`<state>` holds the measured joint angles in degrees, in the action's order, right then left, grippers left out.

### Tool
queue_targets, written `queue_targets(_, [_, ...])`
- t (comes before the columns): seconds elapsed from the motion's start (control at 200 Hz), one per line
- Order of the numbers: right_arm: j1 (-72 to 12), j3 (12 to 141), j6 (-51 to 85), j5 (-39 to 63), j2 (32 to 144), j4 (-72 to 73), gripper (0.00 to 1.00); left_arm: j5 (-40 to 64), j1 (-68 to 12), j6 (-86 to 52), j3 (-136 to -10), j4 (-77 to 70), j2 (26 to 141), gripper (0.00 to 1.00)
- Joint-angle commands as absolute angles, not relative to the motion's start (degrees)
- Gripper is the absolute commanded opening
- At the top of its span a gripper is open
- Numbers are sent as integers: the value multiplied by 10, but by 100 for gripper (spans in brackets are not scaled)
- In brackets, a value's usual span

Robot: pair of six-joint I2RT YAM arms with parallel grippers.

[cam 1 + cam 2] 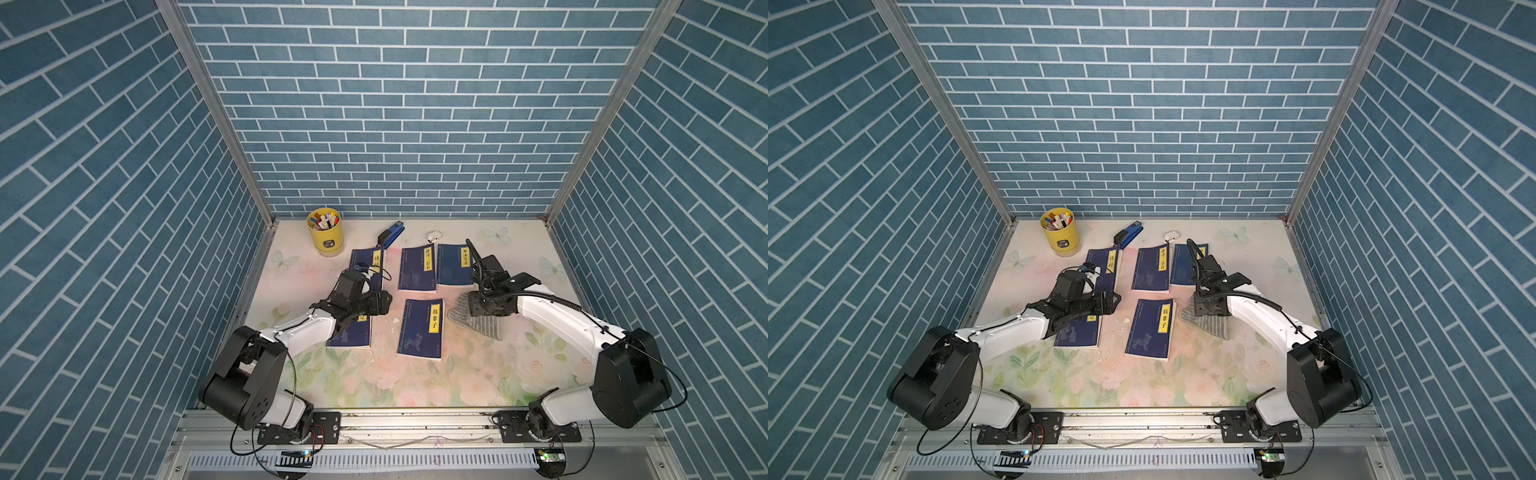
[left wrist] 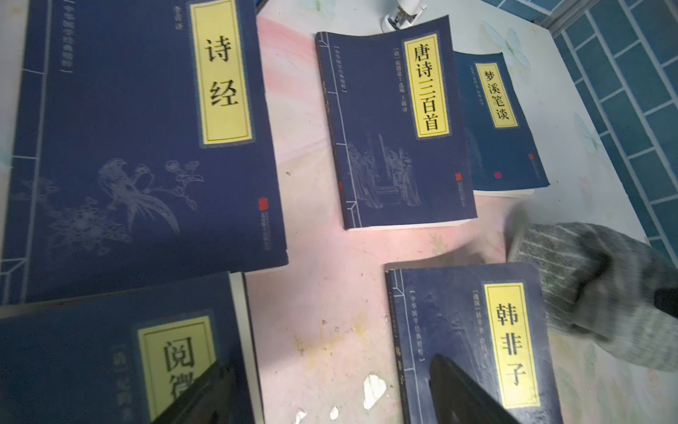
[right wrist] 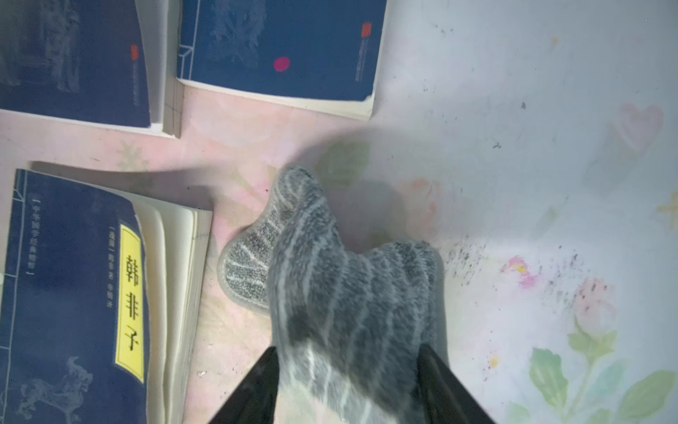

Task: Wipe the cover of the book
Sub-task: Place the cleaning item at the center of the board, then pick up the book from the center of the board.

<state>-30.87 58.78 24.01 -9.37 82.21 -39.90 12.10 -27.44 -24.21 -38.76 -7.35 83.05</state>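
Downward, right arm's fingers [image 3: 257, 385] straddle the cloth [image 3: 348, 293].

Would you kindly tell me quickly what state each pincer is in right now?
Left pincer: open, holding nothing.
Right pincer: jaws apart around the grey cloth; grip cannot be told.

Blue brick walls [image 1: 374, 104], floral tabletop [image 1: 374, 382], aluminium posts [image 1: 219, 112]
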Motion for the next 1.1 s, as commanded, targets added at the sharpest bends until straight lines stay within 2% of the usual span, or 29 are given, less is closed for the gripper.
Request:
queue_targets(0.0, [-325, 605, 242, -112, 816, -427, 62, 125, -287, -235, -390, -77, 838, 88])
queue_targets(0.14, [-353, 616, 242, -114, 825, -423, 63, 124, -297, -245, -378, -85, 838, 88])
queue_targets(0.24, [-383, 615, 250, -73, 831, -391, 62, 127, -307, -254, -370, -91, 837, 87])
queue_targets(0.555, [-433, 585, 318, -5, 913, -275, 51, 132, -359, -298, -345, -149, 862, 85])
queue_targets(0.69, [-441, 551, 344, 5, 938, -242, 46, 123, -373, -315, -331, -158, 873, 82])
queue_targets(0.87, [-445, 518, 368, 16, 942, -232, 32, 132, -390, -338, -311, -185, 885, 80])
queue_targets(1.09, [-459, 498, 388, 17, 953, -236, 20, 171, -397, -366, -296, -223, 906, 76])
